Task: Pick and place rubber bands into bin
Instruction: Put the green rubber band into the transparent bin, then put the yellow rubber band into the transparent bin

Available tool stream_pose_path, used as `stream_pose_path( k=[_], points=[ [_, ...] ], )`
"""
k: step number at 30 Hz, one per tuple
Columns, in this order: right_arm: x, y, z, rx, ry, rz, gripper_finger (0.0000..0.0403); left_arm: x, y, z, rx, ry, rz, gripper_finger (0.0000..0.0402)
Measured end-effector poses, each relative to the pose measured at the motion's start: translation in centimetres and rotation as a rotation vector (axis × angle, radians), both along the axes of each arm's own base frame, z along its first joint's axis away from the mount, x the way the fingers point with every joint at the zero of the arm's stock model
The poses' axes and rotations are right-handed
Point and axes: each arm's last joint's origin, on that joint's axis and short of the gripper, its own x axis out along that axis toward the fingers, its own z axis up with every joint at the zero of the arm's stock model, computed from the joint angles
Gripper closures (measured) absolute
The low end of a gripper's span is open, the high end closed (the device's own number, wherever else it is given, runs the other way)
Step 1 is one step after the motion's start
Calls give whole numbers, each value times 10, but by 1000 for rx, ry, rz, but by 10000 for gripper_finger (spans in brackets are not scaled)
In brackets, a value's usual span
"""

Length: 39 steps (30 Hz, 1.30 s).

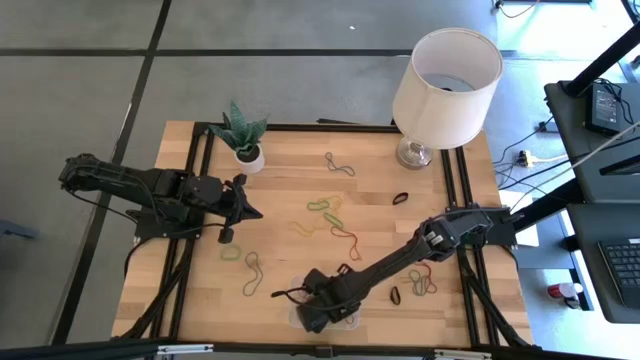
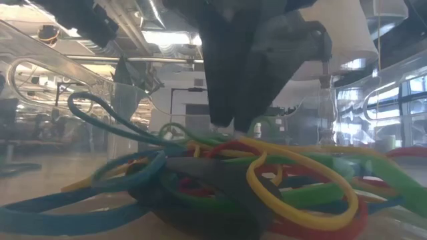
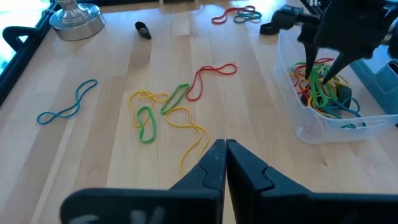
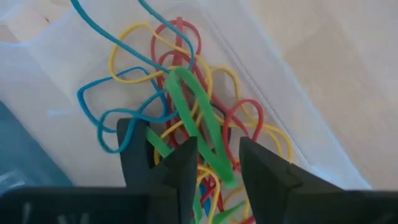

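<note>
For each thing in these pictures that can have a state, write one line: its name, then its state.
bin: on the table, holding a pile of bands.
green rubber band: between the right gripper's fingers, over the pile.
loose rubber bands: scattered flat on the table.
right gripper: open, down in the bin.
left gripper: shut, empty, above the table.
lamp: upright.

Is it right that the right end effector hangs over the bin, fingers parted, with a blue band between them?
Not quite: the band between the right end effector fingers is green, as the right wrist view shows. It does hang over the bin, fingers parted.
</note>
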Motion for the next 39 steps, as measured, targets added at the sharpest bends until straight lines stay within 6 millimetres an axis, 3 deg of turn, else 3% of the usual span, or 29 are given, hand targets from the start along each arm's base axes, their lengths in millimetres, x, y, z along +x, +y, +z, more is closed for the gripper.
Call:
stream_pose_path(
  k=[5,11,16,23,27,32,39],
  points=[
    [-6,-6,37,-67,-115,45,275,0,0,1,-2,-8,15,388],
    [-20,-19,72,-247,-165,121,316,1,0,0,-40,-5,46,372],
    [-39,-28,79,-362,-31,145,389,9,-1,0,-69,-19,62,342],
    [-60,-31,85,-486,5,183,400,38,-6,-7,-77,-52,59,291],
    [-94,-42,82,-462,-40,145,401,58,-9,-17,-84,-24,40,267],
    [-148,-59,68,-329,-241,142,401,89,-14,-24,-42,57,42,249],
    [-216,-100,42,-209,-415,143,402,136,-20,-42,12,227,55,247]
  ],
)
